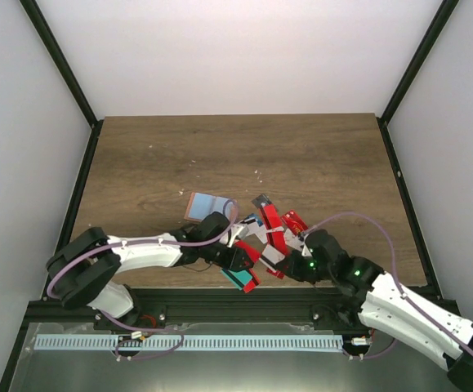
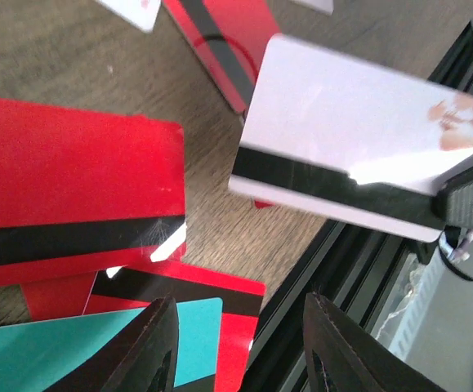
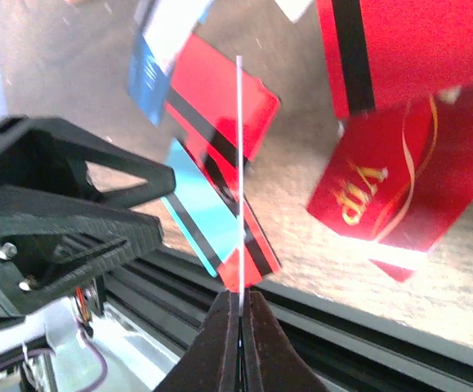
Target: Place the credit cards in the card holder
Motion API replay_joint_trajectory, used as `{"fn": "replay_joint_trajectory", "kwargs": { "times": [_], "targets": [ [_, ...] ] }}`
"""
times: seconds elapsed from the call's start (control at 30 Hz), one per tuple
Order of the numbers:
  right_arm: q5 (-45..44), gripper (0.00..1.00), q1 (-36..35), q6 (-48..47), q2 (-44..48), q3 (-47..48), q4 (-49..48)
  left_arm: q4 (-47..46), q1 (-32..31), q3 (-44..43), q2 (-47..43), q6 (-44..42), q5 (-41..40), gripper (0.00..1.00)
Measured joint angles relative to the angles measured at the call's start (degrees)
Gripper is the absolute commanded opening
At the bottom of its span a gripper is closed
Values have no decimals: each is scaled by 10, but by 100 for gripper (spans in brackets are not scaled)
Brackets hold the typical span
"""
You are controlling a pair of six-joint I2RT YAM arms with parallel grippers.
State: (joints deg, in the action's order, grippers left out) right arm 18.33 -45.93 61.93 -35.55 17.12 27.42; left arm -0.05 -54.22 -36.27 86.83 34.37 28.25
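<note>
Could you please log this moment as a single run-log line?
left end effector: open, empty | right end effector: shut on white card, above table | card holder: lying flat, not held

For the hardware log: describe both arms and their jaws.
Both the left arm and right arm have white shells with black joints and a lilac cable looping along each. Green lights glow on the right. The jaws are black and angular.
</note>
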Motion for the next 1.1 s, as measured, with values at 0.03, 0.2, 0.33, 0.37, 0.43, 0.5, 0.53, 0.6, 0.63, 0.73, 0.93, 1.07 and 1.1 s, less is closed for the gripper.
{"fn": "replay_joint_trajectory", "kwargs": {
  "times": [0.03,0.2,0.33,0.37,0.43,0.5,0.53,0.6,0.63,0.73,0.93,1.07,1.1],
  "targets": [
    [-16,1,0,-3,5,16,13,2,1,-1,-8,5,-7,45],
    [-73,1,2,-10,9,66,17,-4,11,-2,-70,55,-45,46],
    [-119,1,5,-2,5,77,-43,-3,28,-10,-143,98,-94,50],
    [-129,1,5,4,4,77,-64,-6,33,-11,-158,107,-101,50],
    [-147,1,5,17,-1,74,-118,-17,48,-10,-196,131,-114,51],
    [-158,1,6,31,-13,70,-181,-45,63,-7,-223,153,-120,51],
    [-163,1,6,37,-24,70,-217,-59,69,-5,-231,162,-120,51],
    [-166,1,7,48,-49,70,-282,-87,79,1,-239,178,-115,50],
    [-167,1,7,52,-65,70,-317,-104,84,5,-240,185,-111,50],
    [-167,1,7,63,-100,70,-392,-138,97,14,-239,204,-99,49],
    [-160,1,7,76,-140,70,-518,-207,118,19,-234,231,-77,45],
    [-148,1,7,81,-154,70,-577,-267,132,28,-222,250,-58,44],
    [-144,1,7,82,-157,70,-588,-282,136,31,-219,255,-54,44]
  ]
}}
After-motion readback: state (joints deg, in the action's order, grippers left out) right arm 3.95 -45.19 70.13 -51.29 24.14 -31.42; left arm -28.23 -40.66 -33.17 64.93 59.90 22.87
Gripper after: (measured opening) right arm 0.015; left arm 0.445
